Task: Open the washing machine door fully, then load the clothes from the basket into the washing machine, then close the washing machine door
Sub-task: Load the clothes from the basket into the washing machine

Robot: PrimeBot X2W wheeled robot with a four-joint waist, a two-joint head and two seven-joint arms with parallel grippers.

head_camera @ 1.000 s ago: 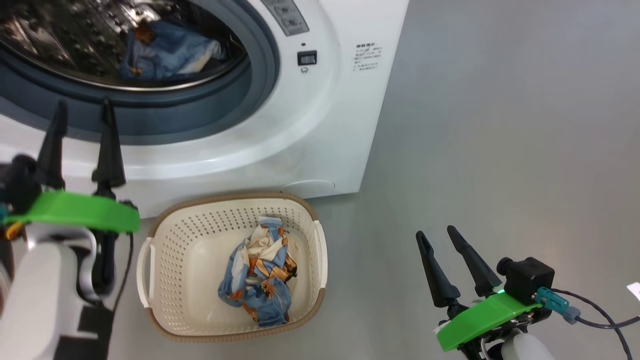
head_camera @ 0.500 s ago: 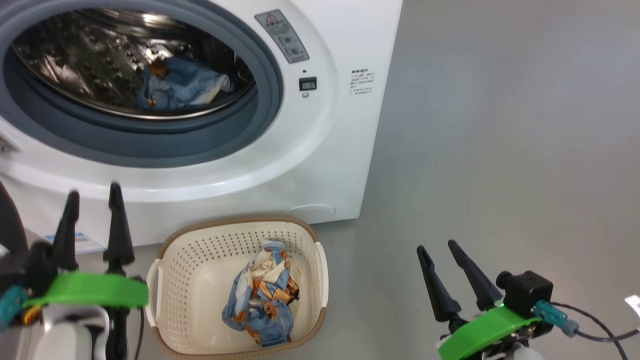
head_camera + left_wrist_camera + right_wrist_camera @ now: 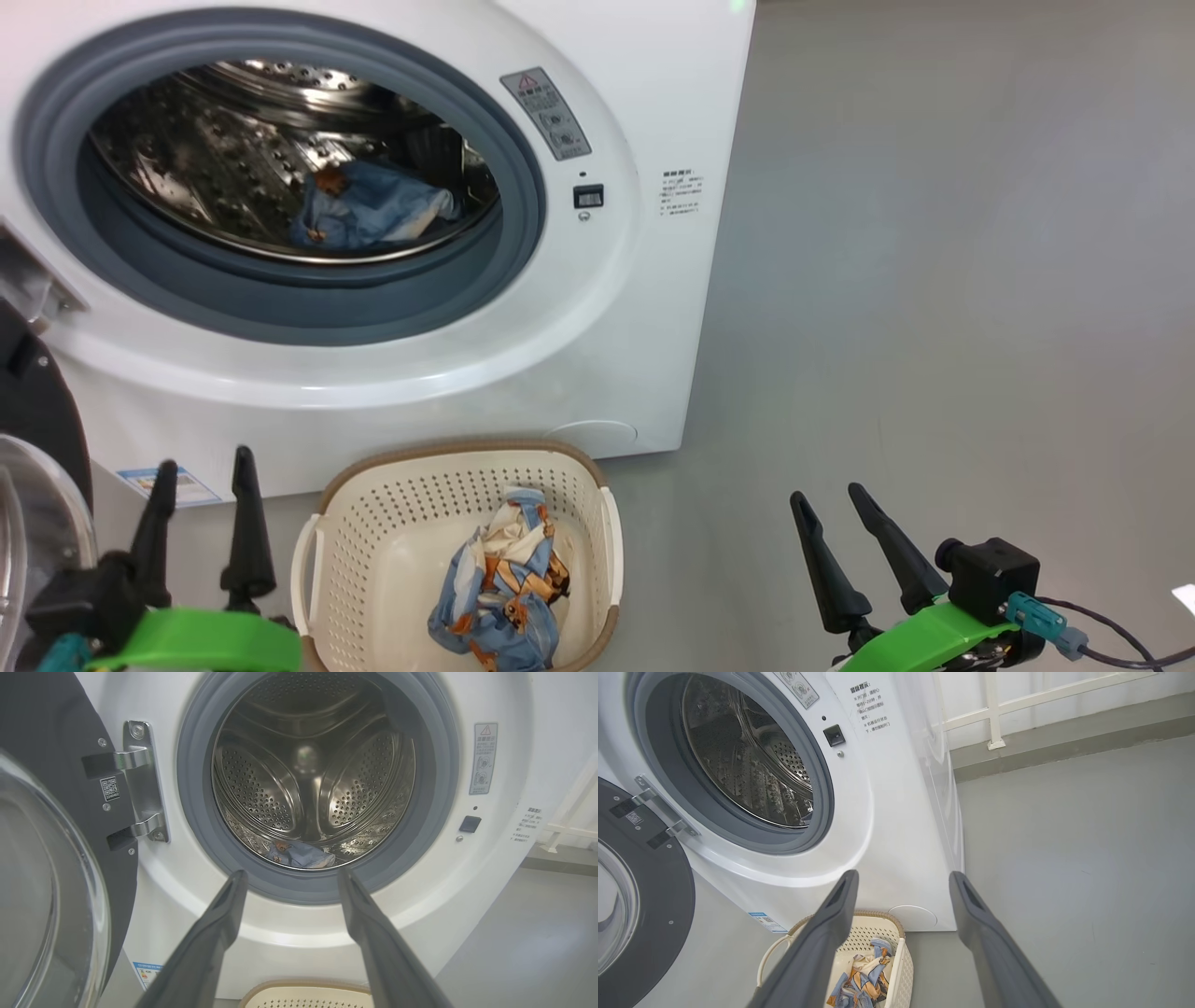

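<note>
Far side of the scene: washing machine [image 3: 597, 355], white, front-loading. Stands on the grey floor [image 3: 934, 280] with its front toward the robot. Exposes the steel drum [image 3: 308, 765] inside the grey gasket [image 3: 280, 317].

Left of the opening: washing machine door [image 3: 46, 728]. Hangs swung wide open on the metal hinge [image 3: 142, 779]. Turns its black inner rim and clear glass bowl toward the near side.

Near centre: basket [image 3: 448, 453], cream with a brown rim. Sits on the floor just in front of the washing machine, below the lower right of the opening.

Inside the basket: clothes [image 3: 504, 597], one crumpled bundle in blue, orange-brown and cream. Lies on the basket bottom, toward its right side. At the bottom of the drum: a further blue garment [image 3: 369, 205].

Near left: left gripper [image 3: 205, 467]. Hovers just left of the basket, beside the blue energy label [image 3: 168, 483], fingers pointing toward the lower edge of the opening. Touches nothing. Jaws released, spread wide, with nothing between them.

Near right: right gripper [image 3: 825, 495]. Hovers over bare floor, well apart from the basket and to the right of the washing machine. Jaws released, spread wide, grasping nothing.
</note>
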